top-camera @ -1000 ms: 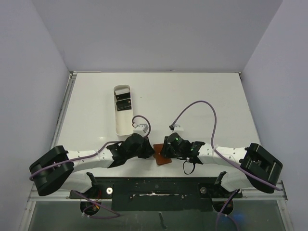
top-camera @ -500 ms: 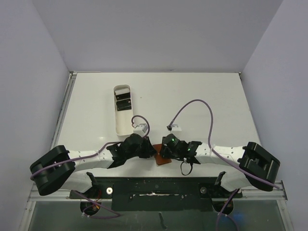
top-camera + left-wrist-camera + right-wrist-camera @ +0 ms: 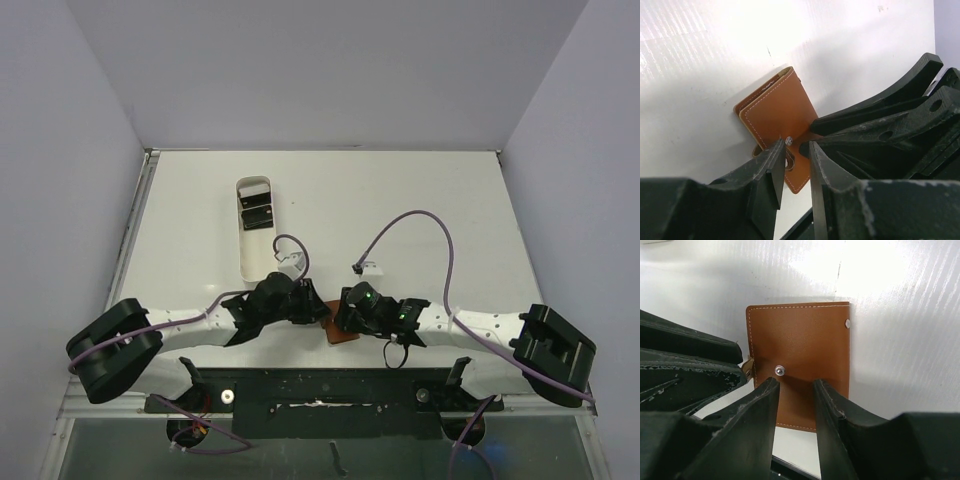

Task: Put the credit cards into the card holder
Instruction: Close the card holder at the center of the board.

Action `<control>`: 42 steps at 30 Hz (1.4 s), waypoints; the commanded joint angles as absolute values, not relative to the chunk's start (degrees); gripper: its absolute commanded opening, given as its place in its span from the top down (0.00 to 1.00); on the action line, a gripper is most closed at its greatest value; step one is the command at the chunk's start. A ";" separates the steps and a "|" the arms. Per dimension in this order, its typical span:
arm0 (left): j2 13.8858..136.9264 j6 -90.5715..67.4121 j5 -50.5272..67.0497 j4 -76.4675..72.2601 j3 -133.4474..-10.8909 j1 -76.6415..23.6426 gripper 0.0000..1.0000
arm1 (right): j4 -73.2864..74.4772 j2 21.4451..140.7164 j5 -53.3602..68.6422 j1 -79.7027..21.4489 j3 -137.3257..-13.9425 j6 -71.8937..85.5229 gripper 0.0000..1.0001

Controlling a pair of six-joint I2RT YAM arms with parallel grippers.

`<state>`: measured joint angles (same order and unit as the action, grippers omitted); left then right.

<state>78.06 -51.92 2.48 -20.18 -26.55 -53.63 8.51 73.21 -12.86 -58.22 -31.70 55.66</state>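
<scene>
Left gripper [image 3: 793,152] fingers nearly together at the card holder [image 3: 777,112] tab; can't tell if I'm clamping it. Right gripper [image 3: 793,386] slightly parted over the closed holder. Credit cards [image 3: 257,212] sit in white tray [image 3: 259,262].

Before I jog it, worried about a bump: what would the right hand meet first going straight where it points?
Likely the card holder: the right hand points at its brown cover, jaws slightly apart. How near it is, the views do not settle.
</scene>
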 commanded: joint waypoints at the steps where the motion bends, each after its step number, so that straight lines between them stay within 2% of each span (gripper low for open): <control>1: 77.97 -51.67 3.74 -23.54 -27.95 -52.62 0.75 | 5.85 72.05 -13.39 -58.54 -32.02 54.66 0.65; 14: 80.62 -50.33 5.25 -23.73 -28.93 -49.56 0.86 | 2.87 67.51 -12.73 -58.97 -32.35 57.18 0.68; 42: 84.19 -50.27 7.95 -26.19 -28.15 -49.03 0.88 | 2.18 75.51 -10.81 -59.60 -36.28 61.22 0.73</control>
